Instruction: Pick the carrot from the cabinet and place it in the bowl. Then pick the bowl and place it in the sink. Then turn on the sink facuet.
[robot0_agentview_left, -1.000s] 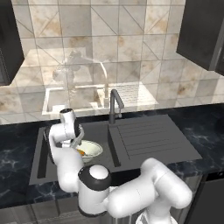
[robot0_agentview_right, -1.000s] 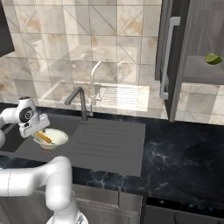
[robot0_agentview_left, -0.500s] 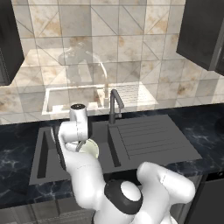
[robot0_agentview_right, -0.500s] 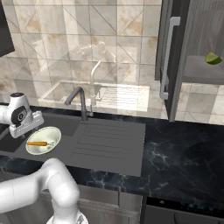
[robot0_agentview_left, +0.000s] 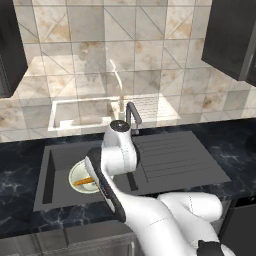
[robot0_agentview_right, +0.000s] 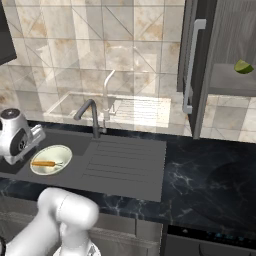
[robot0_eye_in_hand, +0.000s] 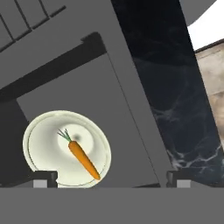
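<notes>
The cream-white bowl (robot0_eye_in_hand: 52, 144) rests on the floor of the dark grey sink (robot0_agentview_left: 57, 190), with the orange carrot (robot0_eye_in_hand: 84, 159) lying inside it. My gripper (robot0_eye_in_hand: 111, 179) hovers above the basin, open, its fingertips (robot0_eye_in_hand: 43, 178) spread wide with nothing held. From the left base view, my hand (robot0_agentview_left: 119, 150) hangs just right of the bowl (robot0_agentview_left: 84, 178), in front of the sink faucet (robot0_agentview_left: 132, 114). The right base view shows the bowl (robot0_agentview_right: 51, 159) and carrot (robot0_agentview_right: 44, 163) beside my hand (robot0_agentview_right: 17, 141), the faucet (robot0_agentview_right: 90, 114) behind, and the open grey cabinet (robot0_agentview_right: 225, 80) at the right.
A ribbed drainboard (robot0_agentview_right: 125, 160) lies right of the basin. Black marble counter (robot0_agentview_right: 210, 185) surrounds the sink. The cabinet door with its silver bar handle (robot0_agentview_right: 192, 65) stands open, and a green fruit (robot0_agentview_right: 243, 66) sits on its shelf. Dark wall cabinets (robot0_agentview_left: 232, 40) hang above.
My hand has drawn up and away from the bowl, shifting toward the faucet in the left base view. The jaws opened a little wider. The bowl with the carrot stays in the basin.
</notes>
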